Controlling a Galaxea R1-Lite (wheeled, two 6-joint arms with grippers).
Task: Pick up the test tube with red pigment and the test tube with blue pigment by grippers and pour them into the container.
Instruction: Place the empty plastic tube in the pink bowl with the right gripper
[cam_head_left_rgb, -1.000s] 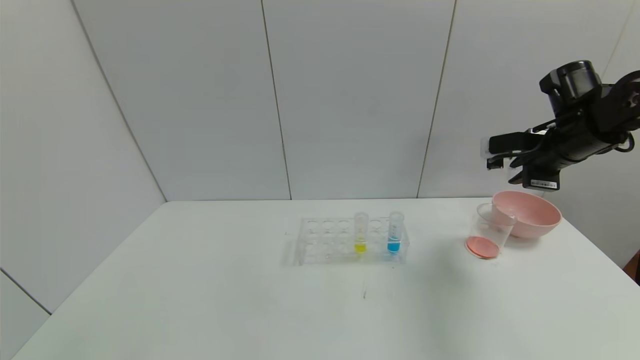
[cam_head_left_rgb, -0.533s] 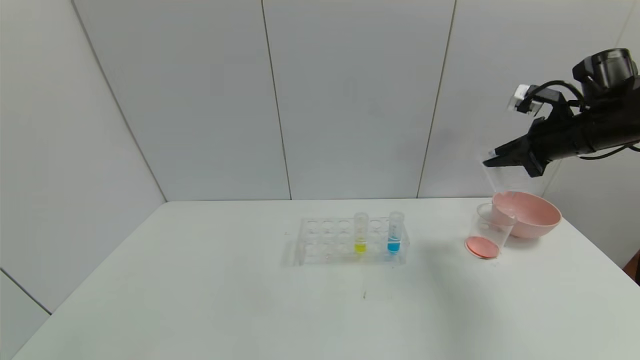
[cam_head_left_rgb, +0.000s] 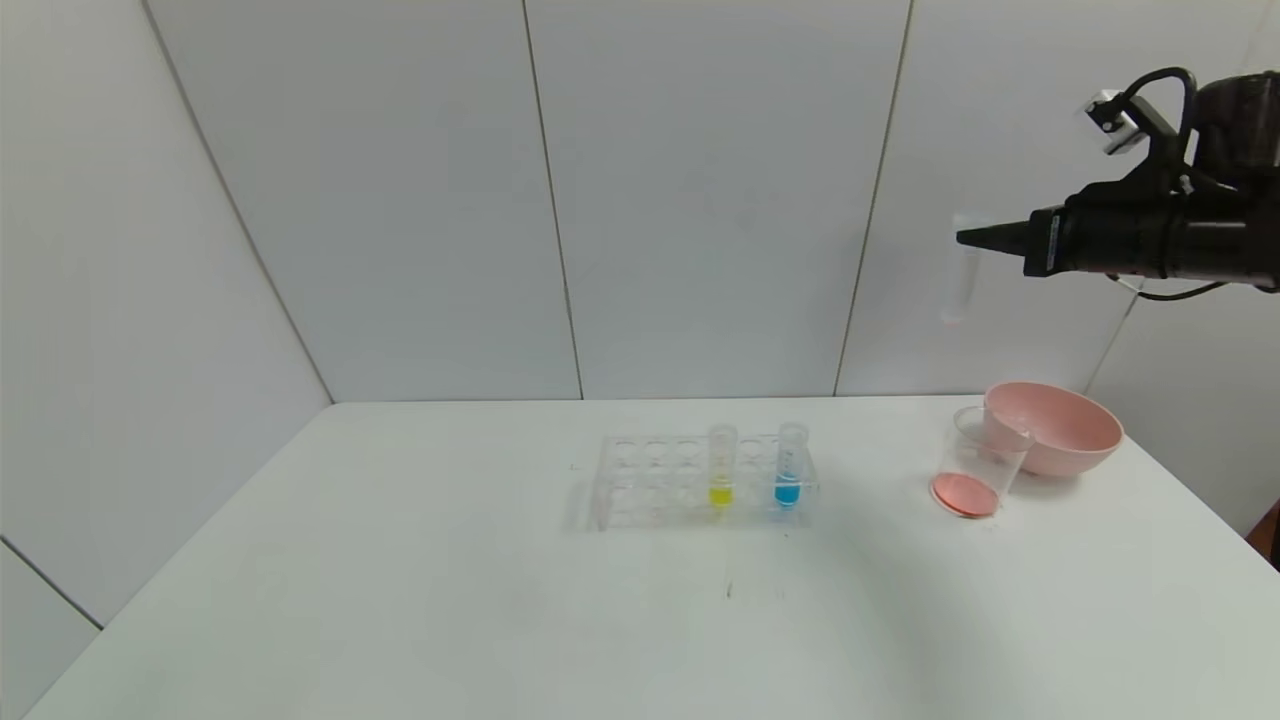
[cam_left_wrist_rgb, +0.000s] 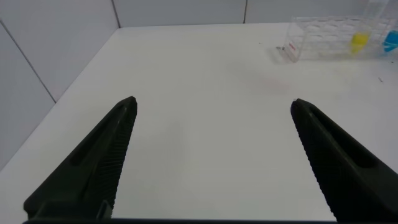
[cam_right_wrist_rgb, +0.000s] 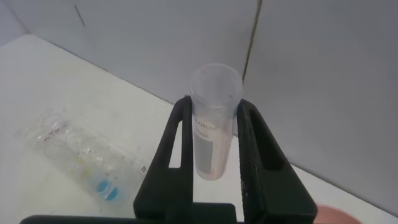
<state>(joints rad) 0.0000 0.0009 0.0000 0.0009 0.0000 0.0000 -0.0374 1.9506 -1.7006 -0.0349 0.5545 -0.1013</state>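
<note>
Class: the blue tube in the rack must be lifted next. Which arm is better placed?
Probably the left: its open black gripper is empty, while the right black gripper holds an emptied clear tube. The blue-liquid tube stands in the clear rack.

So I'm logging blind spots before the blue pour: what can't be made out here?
- Left gripper: out of the head view; only its fingers show in the left wrist view.
- Emptied test tube with red pigment: faint in the head view; right gripper covers its sides.
- Container: its far rim overlaps the pink bowl; contact unclear.
</note>
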